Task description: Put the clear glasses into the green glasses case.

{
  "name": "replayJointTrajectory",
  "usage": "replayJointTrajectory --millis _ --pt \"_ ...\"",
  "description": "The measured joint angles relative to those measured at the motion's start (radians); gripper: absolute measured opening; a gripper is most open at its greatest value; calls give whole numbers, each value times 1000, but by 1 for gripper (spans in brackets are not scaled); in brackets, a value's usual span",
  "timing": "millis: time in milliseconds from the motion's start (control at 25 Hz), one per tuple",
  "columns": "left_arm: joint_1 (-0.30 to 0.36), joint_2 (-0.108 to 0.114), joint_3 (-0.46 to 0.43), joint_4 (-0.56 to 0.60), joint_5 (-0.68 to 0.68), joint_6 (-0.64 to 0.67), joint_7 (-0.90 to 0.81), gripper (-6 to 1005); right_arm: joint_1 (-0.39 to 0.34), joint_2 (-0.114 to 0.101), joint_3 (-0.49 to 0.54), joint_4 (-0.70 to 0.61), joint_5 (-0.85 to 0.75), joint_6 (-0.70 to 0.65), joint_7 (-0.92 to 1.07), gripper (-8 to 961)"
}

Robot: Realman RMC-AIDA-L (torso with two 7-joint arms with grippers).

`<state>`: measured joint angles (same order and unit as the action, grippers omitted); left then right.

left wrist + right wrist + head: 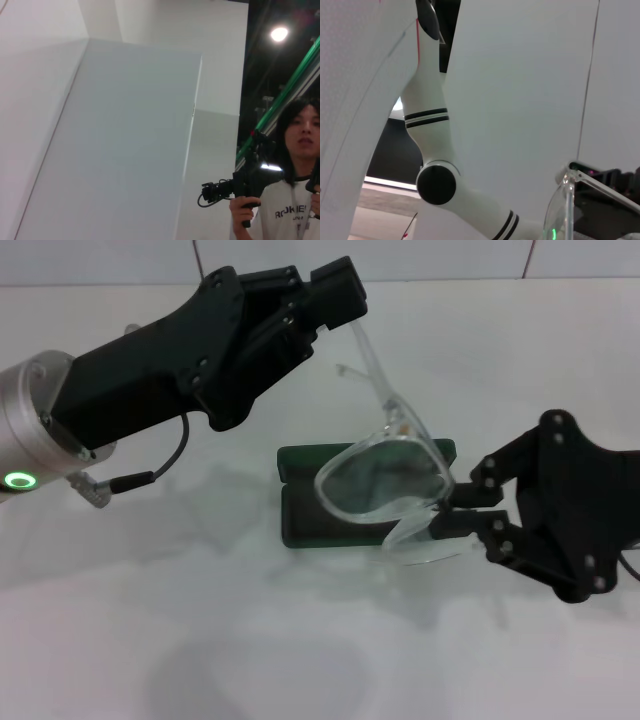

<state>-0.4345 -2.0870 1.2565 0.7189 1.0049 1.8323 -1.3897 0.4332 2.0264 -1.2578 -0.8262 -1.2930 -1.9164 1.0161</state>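
The clear glasses (385,480) hang in the air, tilted, right over the green glasses case (300,512). The case lies open on the white table, its lid (305,456) flat on the far side. My left gripper (340,312) comes in from the upper left and is shut on the tip of one clear arm. From the right, my right gripper (455,508) is shut on the other side of the frame, near its hinge. A clear corner of the glasses (566,195) shows in the right wrist view. The left wrist view shows neither glasses nor case.
The white table (250,640) stretches out in front of the case, with a tiled wall (450,258) behind it. In the left wrist view a person (300,150) stands off to the side holding a camera rig (245,186).
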Motion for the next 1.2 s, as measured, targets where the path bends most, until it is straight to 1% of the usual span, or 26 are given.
replayJointTrajectory --millis 240,520,960,1200 --pt "-24 -2 11 -9 3 0 9 57 24 0 -27 25 23 11 -13 61" --pt "-34 -1 59 -10 17 1 11 57 31 0 -29 27 40 11 -14 61" --pt "-37 0 61 -24 40 2 11 56 31 0 -29 31 53 13 -28 62" --pt "-37 3 61 -24 41 36 12 56 34 0 -28 49 54 13 -36 62"
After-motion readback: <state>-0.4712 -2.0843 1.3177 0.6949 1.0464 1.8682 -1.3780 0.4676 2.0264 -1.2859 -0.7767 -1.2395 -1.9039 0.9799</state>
